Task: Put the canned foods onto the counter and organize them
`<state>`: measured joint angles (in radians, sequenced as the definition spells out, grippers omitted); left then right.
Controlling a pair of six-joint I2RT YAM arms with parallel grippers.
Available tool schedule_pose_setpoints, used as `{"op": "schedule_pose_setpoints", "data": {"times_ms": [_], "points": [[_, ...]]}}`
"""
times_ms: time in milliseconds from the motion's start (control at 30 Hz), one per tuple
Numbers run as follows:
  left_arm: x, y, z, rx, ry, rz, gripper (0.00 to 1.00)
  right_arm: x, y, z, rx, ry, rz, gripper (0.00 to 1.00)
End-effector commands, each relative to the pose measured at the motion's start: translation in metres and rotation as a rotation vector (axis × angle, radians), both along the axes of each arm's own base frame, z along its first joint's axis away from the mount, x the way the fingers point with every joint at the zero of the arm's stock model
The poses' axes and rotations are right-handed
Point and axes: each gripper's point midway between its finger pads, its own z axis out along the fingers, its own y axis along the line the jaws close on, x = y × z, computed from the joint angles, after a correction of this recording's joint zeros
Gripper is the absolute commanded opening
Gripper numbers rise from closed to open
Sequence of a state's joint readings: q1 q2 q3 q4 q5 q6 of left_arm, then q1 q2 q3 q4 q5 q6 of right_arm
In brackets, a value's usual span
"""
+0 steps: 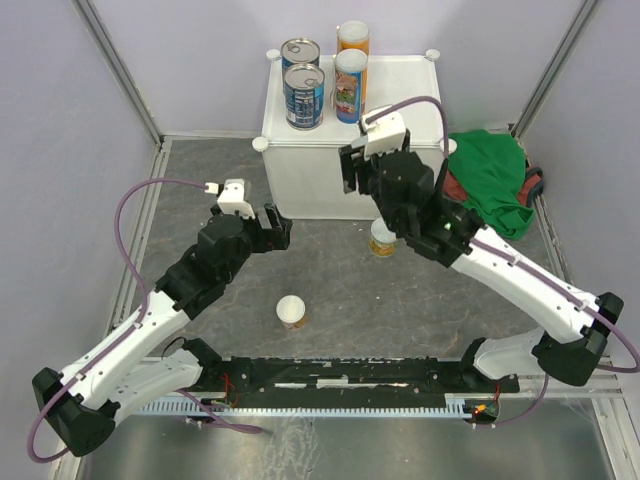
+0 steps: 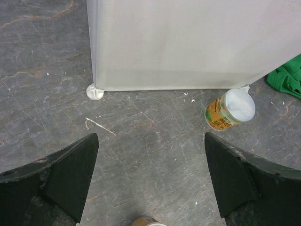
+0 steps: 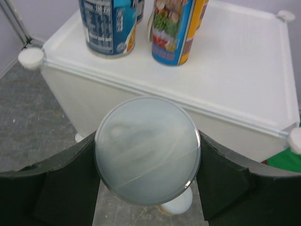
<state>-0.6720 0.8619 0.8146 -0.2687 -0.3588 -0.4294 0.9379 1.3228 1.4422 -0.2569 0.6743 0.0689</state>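
- Floor point(image 1: 330, 270): dark grey, marbled, with lilac walls point(image 1: 200, 60) around it.
- Counter point(image 1: 400, 100): white box, round corner knobs, with four upright cans point(image 1: 304, 96) on its left side.
- Floor cans point(image 1: 383, 238): two, pale-lidded, well apart.
- Right gripper point(image 3: 148, 165): clamped on held can point(image 3: 147, 141), which has a round pale lid and seemingly sits before the counter's near edge.
- Left gripper point(image 2: 150, 160): spread wide, empty.

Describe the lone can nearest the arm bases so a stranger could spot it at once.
From the white counter at the back, come forward across the dark grey floor toward the arm bases. The can stands alone in the open between the two arms, pale lid up. The other floor can sits close to the counter's front, beside the right arm.
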Motion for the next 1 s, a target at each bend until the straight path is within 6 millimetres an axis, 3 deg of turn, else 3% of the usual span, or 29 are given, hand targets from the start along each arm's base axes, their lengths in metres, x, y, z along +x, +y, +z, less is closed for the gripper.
{"op": "schedule_pose_setpoints", "data": {"times_ms": [0,467,633,767,967], "points": [[0.001,0.000,0.028,-0.015,-0.059,-0.005,0.99,0.020,-0.016,0.065,0.096,-0.098,-0.007,0.04],[0.008,-0.010,0.025,-0.002,-0.049,-0.028,0.99,0.125,-0.074,0.084,0.164,-0.095,-0.124,0.04],[0.011,-0.015,0.020,-0.004,-0.039,-0.036,0.99,0.171,-0.085,0.078,0.169,-0.083,-0.139,0.04],[0.013,-0.018,0.016,-0.009,-0.034,-0.039,0.99,0.212,-0.087,0.061,0.170,-0.054,-0.144,0.04],[0.017,-0.019,0.014,0.000,-0.039,-0.034,0.99,0.254,-0.086,0.045,0.160,-0.048,-0.147,0.04]]}}
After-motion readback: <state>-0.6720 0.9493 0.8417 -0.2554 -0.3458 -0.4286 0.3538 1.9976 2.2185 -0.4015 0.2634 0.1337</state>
